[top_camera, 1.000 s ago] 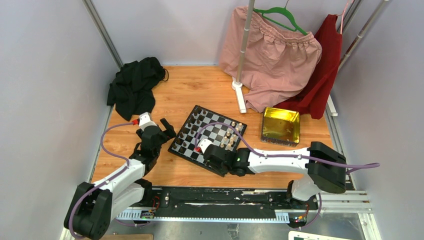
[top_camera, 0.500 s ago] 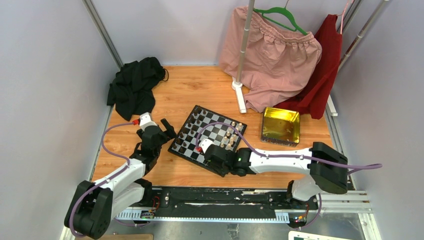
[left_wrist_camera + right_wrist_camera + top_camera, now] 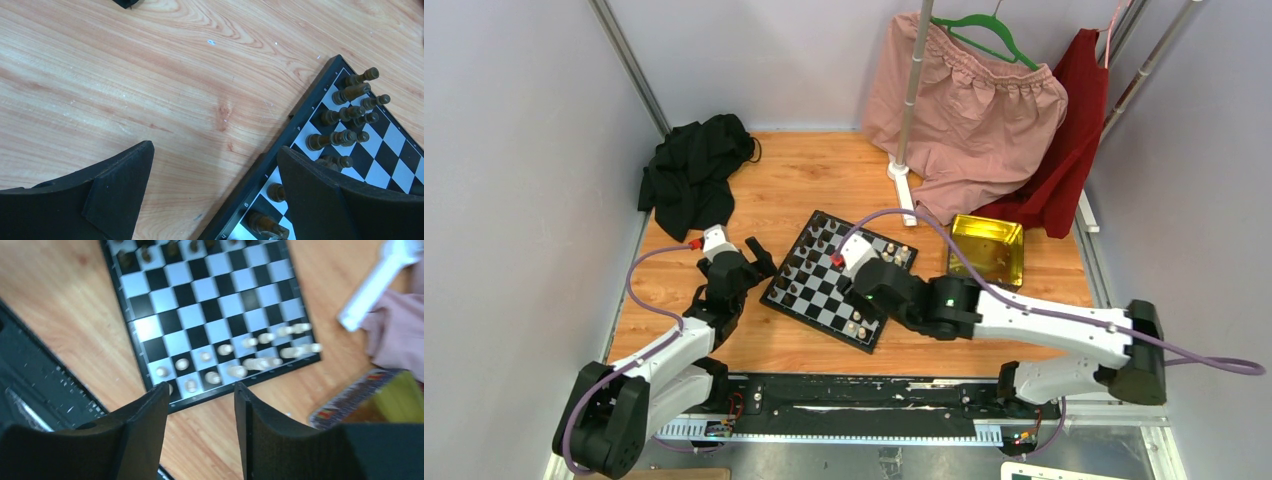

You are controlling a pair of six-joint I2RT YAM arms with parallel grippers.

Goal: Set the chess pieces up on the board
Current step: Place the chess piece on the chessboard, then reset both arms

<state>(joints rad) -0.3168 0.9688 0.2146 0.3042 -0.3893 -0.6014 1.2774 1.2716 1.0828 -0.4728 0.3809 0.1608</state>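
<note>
Right wrist view: right gripper (image 3: 201, 390) released above the board (image 3: 210, 305); left wrist view: left gripper (image 3: 215, 147) open beside its edge

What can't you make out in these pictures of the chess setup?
Right wrist view: motion blur smears the pale chess pieces; their kinds are unreadable.
Top view: the right arm covers part of the chessboard, and the pieces left showing are too small to name.
Left wrist view: the picture's edge and one of the left gripper's fingers cut off most of the board.
Top view: glare hides what the gold tray holds, if anything.
</note>
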